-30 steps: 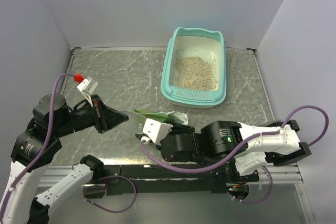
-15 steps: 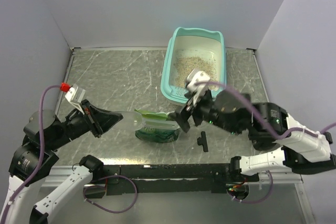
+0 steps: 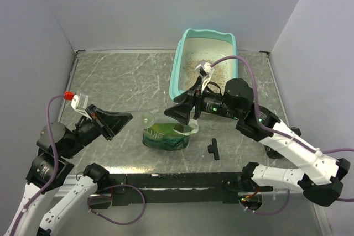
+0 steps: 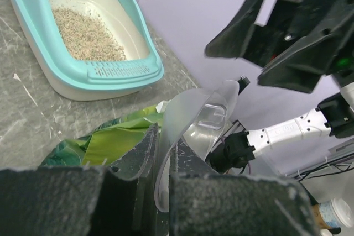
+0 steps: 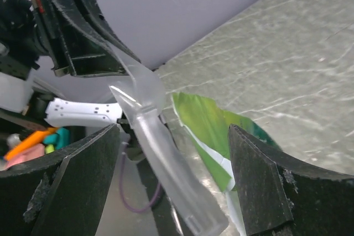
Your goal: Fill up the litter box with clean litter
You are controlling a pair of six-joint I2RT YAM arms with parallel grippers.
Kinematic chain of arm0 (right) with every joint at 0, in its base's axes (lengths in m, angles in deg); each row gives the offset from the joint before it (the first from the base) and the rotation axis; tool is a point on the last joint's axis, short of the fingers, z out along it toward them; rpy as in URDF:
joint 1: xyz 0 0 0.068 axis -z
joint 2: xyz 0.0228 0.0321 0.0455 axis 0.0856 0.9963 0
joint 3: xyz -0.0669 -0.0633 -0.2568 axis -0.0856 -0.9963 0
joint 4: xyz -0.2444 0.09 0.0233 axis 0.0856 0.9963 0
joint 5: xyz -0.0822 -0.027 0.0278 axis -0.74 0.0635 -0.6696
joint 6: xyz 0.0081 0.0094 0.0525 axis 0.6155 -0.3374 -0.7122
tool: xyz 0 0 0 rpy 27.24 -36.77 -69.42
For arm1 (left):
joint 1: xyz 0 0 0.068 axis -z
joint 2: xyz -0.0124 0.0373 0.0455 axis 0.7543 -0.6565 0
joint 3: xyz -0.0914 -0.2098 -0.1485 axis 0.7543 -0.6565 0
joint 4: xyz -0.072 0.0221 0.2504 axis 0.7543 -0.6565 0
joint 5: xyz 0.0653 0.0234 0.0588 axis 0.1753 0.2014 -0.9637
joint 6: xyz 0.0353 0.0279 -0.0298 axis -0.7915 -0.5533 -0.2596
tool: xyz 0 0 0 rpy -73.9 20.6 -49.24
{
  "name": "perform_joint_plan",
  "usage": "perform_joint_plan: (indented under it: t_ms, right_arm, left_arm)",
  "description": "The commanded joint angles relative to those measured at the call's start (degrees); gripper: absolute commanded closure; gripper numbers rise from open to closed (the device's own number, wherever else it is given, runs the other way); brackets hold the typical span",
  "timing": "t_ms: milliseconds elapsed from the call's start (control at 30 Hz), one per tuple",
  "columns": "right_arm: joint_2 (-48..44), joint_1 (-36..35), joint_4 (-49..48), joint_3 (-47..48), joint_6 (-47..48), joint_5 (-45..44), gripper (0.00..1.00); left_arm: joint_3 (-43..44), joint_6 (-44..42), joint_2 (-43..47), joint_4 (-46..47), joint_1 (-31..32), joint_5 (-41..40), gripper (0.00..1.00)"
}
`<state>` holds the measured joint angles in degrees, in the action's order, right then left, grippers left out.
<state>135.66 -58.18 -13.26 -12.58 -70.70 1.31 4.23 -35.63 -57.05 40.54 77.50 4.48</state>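
From the top view I see the litter box at 1 o'clock on the table, close to the back wall. Its long axis runs 6 to 12, with the raised end pointing to 12. The litter lies as a loose tan patch on the white floor of the box, and my right arm hides part of it from above. My left gripper is clamped on the bowl of a clear scoop, which points toward 3 o'clock with its handle reaching over the green pouch. My right gripper hangs above the pouch with its fingers spread wide, holding nothing. A small black part lies on the table at 3 o'clock of the pouch.
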Motion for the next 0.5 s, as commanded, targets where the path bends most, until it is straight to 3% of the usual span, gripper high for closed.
perform_joint_plan:
  t_ms: [0, 467]
  right_arm:
    - [-2.9, 4.4, -17.11, -6.01, -7.86, 12.01, 0.16]
    - [-8.71, 12.32, -34.09, -22.63, -18.14, 22.21, 0.18]
  left_arm:
    - [-1.59, 1.44, 0.31, 8.98, 0.03, -0.86, 0.99]
    - [-6.52, 1.43, 0.4, 14.78, 0.03, -0.69, 0.99]
